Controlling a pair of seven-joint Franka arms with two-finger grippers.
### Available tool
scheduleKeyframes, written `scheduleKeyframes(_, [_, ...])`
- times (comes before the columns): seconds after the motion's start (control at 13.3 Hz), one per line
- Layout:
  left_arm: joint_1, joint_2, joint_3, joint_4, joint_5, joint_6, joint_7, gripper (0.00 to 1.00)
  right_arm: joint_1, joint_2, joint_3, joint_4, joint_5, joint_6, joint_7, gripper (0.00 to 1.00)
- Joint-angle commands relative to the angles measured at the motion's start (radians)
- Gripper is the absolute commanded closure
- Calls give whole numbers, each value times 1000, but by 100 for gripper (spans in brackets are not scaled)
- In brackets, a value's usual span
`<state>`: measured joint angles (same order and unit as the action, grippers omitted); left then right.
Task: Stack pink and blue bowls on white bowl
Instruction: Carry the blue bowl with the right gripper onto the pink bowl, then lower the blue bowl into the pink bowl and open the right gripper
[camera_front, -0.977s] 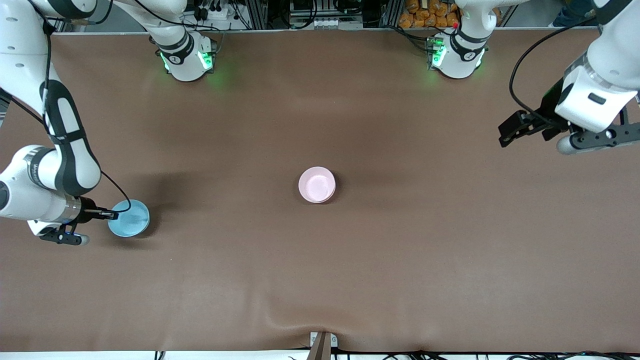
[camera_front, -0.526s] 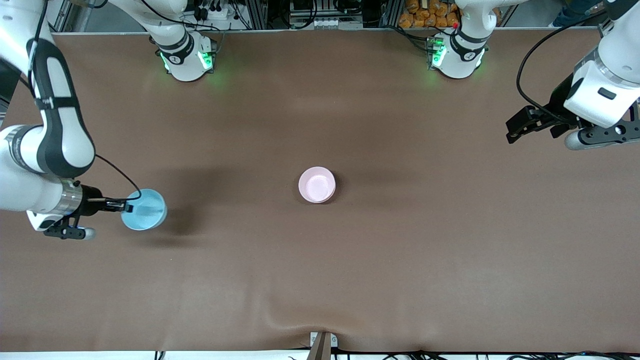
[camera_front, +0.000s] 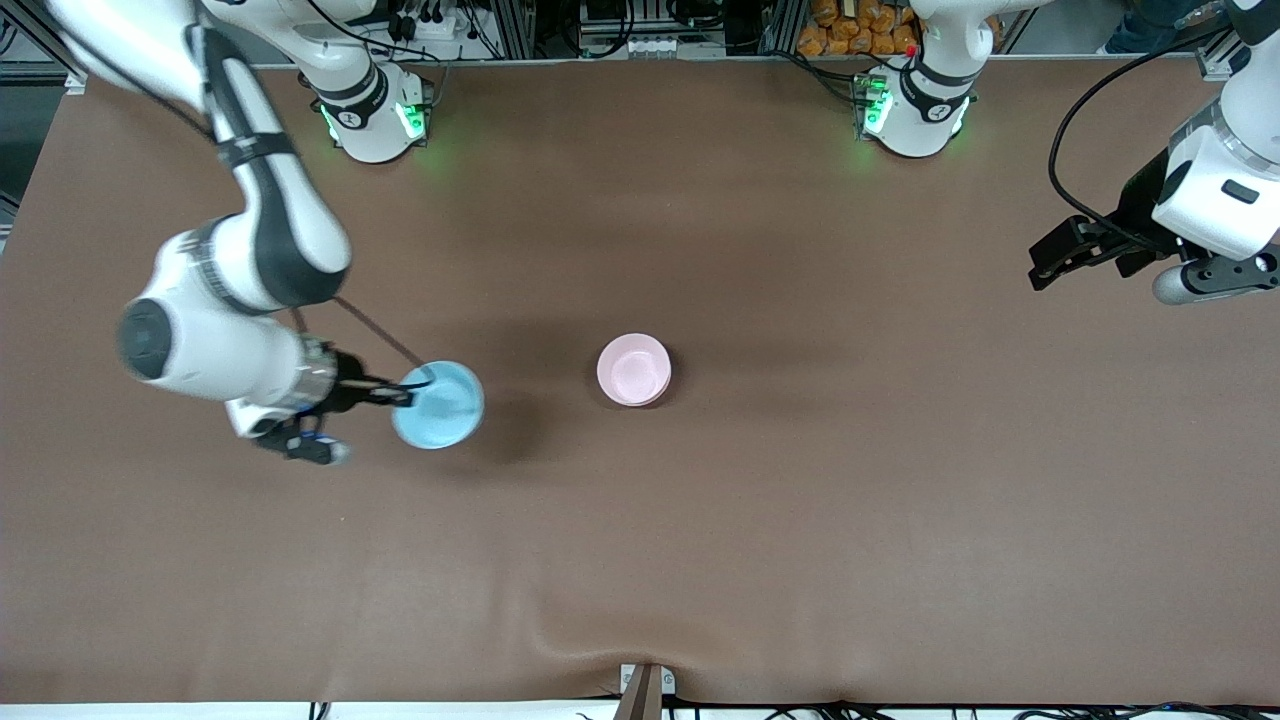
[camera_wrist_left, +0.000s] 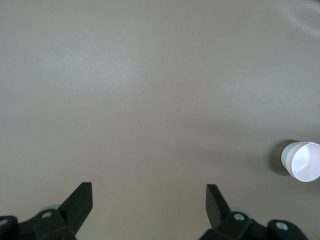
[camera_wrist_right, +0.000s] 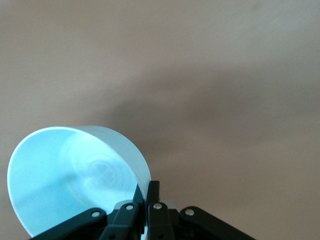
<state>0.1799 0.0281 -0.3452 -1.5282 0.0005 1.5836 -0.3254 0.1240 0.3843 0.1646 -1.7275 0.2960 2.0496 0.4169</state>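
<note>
Above the tabletop (camera_front: 700, 560) beside the pink bowl (camera_front: 634, 369), right gripper (camera_front: 405, 391) fingers pinch the blue bowl (camera_front: 440, 405); left gripper (camera_front: 1050, 264) waits, fingers spread.

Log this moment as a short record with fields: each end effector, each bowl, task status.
right end effector: shut on rim of light sky blue round bowl, carried above the brown table
left end effector: open, empty, waiting over the left arm's end of the table
pale pink round bowl: mid-table, sitting in the white bowl
status: blue bowl not yet stacked
</note>
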Motion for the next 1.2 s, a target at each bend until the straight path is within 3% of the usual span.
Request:
scheduleKeyframes(0.0, [12,-25,2,2,16,-1,29,0,101,-7,-14,-30,29,78,132,100])
scheduleKeyframes(0.08, [-22,-20,21,0,32,9,28,0,132,8,-14,-32,31,119,173,100])
scheduleKeyframes(0.23, [-260,-26,252,-4,72,-7,17,0,196,47,-14,-34,31,194,310,100])
scheduleKeyframes(0.3, [-293,-28,296,-3,64,-23,25,0,222,62,-14,-38,31,233,338,100])
scheduleKeyframes(0.45, [-292,-42,296,-9,59,-25,22,0,273,93,-14,-40,31,293,414,100])
scheduleKeyframes(0.75, [-292,-43,296,-10,32,-42,31,0,356,97,-14,-144,31,432,534,100])
scheduleKeyframes(1.13, [-292,-43,296,-10,32,-66,32,0,408,107,-14,-149,29,440,618,100])
